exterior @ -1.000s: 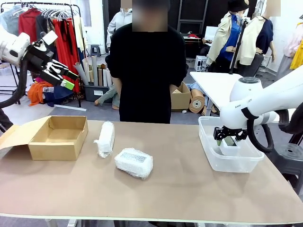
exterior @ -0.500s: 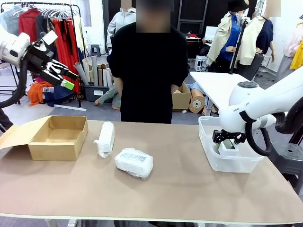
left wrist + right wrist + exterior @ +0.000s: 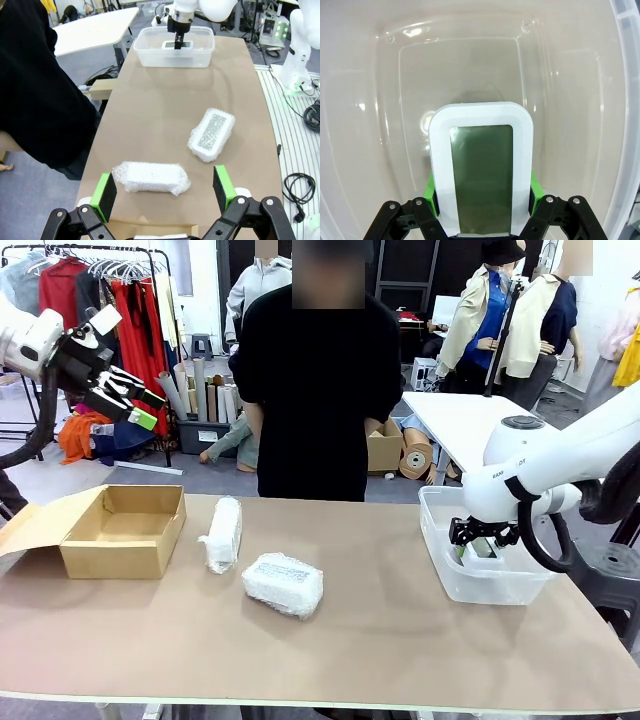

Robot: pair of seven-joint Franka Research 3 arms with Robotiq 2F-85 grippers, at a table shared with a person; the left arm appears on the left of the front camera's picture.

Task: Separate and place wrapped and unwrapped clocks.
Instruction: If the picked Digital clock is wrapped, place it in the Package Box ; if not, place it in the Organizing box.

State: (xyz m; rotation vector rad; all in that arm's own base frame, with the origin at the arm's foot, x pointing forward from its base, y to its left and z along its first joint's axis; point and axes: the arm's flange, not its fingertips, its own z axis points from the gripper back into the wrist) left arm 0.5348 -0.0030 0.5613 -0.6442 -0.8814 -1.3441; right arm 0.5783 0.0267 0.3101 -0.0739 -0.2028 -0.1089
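Note:
My right gripper [image 3: 482, 200] is shut on the unwrapped clock [image 3: 482, 170], a white rectangle with a grey-green screen. It holds the clock inside the clear plastic tub [image 3: 380, 100]. From the front, this gripper [image 3: 482, 540] and the clock [image 3: 485, 550] are down in the tub [image 3: 438, 502] at the table's right. Two bubble-wrapped clocks lie left of centre: one [image 3: 223, 533] near the far edge, one [image 3: 283, 583] closer to me. My left gripper [image 3: 135, 400] hangs open high at the left. Its view looks down on both wrapped clocks [image 3: 151, 177] [image 3: 212, 134].
An open cardboard box [image 3: 125, 530] sits at the table's left. A person in black [image 3: 315, 390] stands at the far edge, hands behind the table line. Bare brown tabletop [image 3: 390, 630] spreads between the wrapped clocks and the tub.
My right arm has barely moved over the tub, still gripping the clock. The left arm and the wrapped clocks have not moved.

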